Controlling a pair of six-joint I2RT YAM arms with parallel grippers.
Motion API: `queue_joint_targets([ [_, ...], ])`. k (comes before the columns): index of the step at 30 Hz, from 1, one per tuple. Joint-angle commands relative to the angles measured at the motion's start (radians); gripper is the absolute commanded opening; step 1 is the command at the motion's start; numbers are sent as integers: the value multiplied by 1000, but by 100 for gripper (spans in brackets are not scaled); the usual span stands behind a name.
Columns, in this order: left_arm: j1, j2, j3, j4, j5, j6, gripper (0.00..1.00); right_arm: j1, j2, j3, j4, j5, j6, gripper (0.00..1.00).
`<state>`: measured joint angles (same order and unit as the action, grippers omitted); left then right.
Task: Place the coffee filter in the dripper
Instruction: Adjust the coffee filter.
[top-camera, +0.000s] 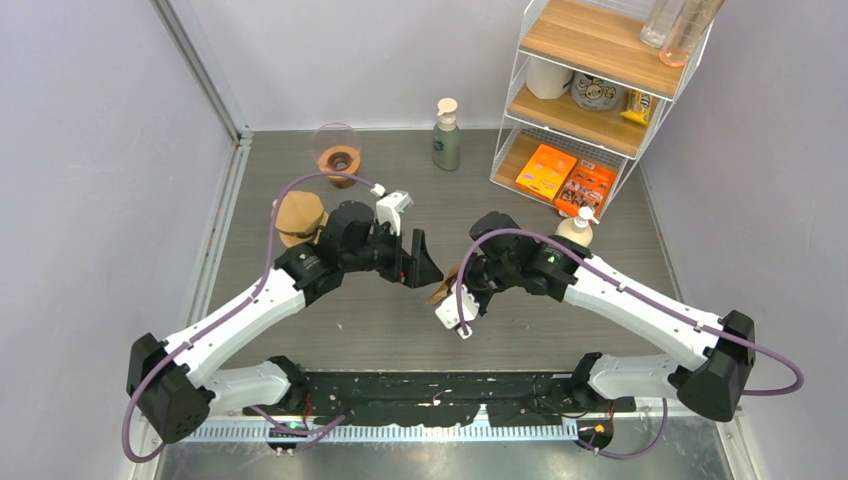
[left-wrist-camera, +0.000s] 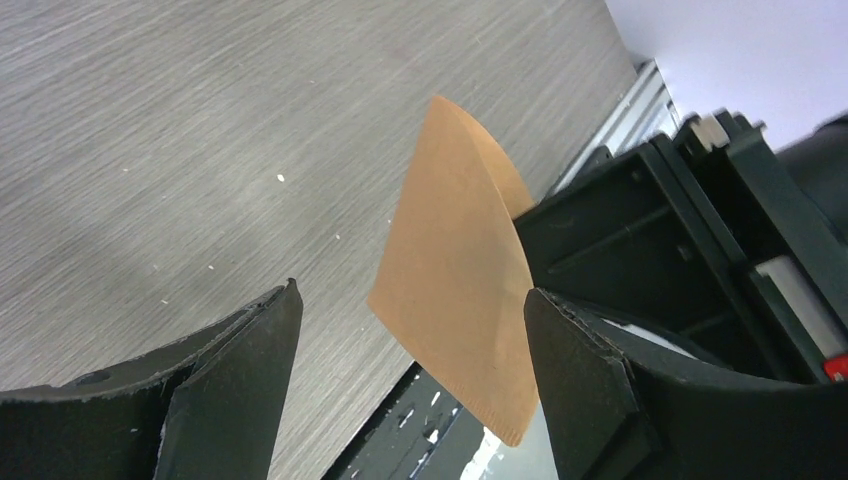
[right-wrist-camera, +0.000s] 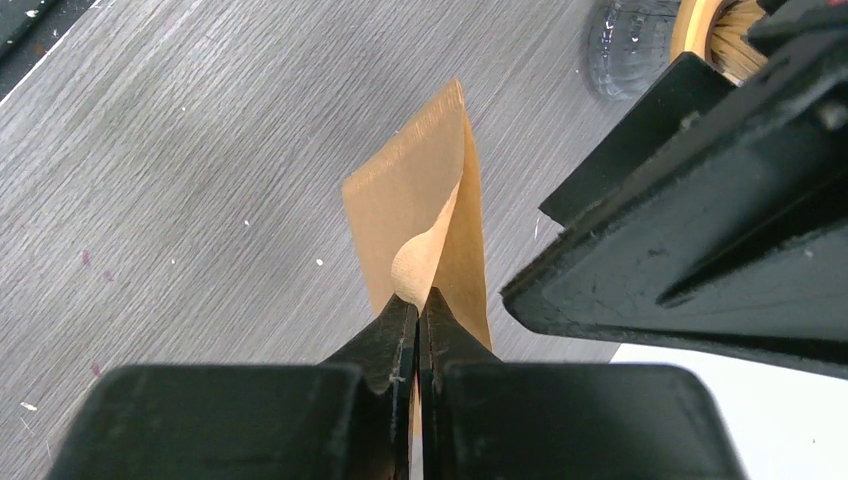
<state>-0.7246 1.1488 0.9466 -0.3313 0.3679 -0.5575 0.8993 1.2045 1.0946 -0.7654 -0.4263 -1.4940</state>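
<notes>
A brown paper coffee filter (top-camera: 441, 291) hangs folded above the table between the two grippers. My right gripper (top-camera: 455, 281) is shut on its edge, and the right wrist view shows the tips (right-wrist-camera: 418, 298) pinching the filter (right-wrist-camera: 415, 195). My left gripper (top-camera: 424, 266) is open, its jaws either side of the filter (left-wrist-camera: 455, 280) without touching it in the left wrist view (left-wrist-camera: 411, 290). The glass dripper (top-camera: 338, 154) with a brown collar stands at the back left, apart from both grippers.
A stack of brown filters (top-camera: 299, 216) lies behind the left arm. A pump bottle (top-camera: 446, 137) stands at the back centre. A wire shelf (top-camera: 590, 95) with boxes fills the back right, with a second pump bottle (top-camera: 577, 226) in front of it.
</notes>
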Motion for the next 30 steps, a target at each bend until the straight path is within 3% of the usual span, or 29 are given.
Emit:
queue_joint_targets([
  [1, -24, -55, -23, 75, 64, 88, 89, 6, 7, 27, 2, 8, -7, 5],
  [15, -76, 11, 27, 20, -8, 148, 87, 7, 15, 44, -12, 0, -6, 5],
  [22, -77, 41, 61, -32, -168, 99, 76, 9, 10, 38, -19, -9, -26, 5],
  [30, -81, 122, 99, -23, -29, 101, 70, 14, 9, 29, 20, 4, -10, 5],
])
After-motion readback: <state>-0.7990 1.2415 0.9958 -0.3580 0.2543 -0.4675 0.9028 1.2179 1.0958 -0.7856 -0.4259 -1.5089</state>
